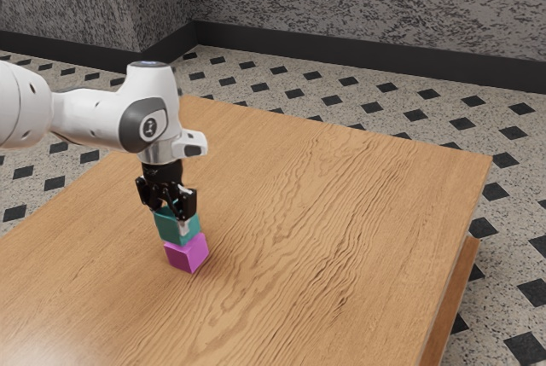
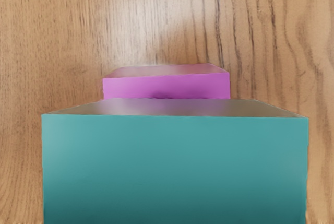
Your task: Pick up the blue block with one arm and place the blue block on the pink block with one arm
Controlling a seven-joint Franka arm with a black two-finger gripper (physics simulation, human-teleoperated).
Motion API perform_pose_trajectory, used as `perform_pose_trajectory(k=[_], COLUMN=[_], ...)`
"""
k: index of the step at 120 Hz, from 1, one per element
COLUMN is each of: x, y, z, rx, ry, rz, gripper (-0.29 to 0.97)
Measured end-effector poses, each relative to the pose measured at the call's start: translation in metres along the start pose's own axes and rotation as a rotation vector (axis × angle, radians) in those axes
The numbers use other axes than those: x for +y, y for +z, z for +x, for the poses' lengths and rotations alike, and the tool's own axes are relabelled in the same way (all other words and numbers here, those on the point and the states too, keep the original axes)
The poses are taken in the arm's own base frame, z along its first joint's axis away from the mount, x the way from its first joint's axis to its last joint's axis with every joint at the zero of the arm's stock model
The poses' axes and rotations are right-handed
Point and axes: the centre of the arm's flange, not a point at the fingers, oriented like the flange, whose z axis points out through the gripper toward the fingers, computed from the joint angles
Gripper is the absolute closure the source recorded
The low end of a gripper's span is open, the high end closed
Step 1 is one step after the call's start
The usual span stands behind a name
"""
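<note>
The blue block (image 1: 179, 229), teal in shade, is held just above the pink block (image 1: 188, 254) on the wooden table (image 1: 341, 229), toward the exterior view's left. My gripper (image 1: 171, 211) points straight down over the pink block, its black fingers (image 1: 184, 204) pressed against two sides of the blue block's upper part. In the wrist view the blue block (image 2: 175, 166) looms close under my hand. Beyond it shows part of the pink block (image 2: 167, 85), sitting lower.
The table's edge (image 1: 452, 289) runs down the exterior view's right side, with a checkered floor (image 1: 503, 127) beyond. Bare wood lies all around the pink block.
</note>
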Motion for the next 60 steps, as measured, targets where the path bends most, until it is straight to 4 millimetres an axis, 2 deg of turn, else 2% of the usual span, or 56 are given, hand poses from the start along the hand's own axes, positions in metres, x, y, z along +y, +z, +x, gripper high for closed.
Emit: perform_pose_trajectory(k=[17,38,60], x=[-0.0023,0.0013,0.0005], y=[0.0002,0.0017,-0.0008], z=[-0.0005,-0.0009,-0.0001], rx=[-0.008,-0.016,-0.013], ry=[0.027,0.061,0.083], rz=[0.011,0.011,0.01], gripper=[0.36,0.17,0.07])
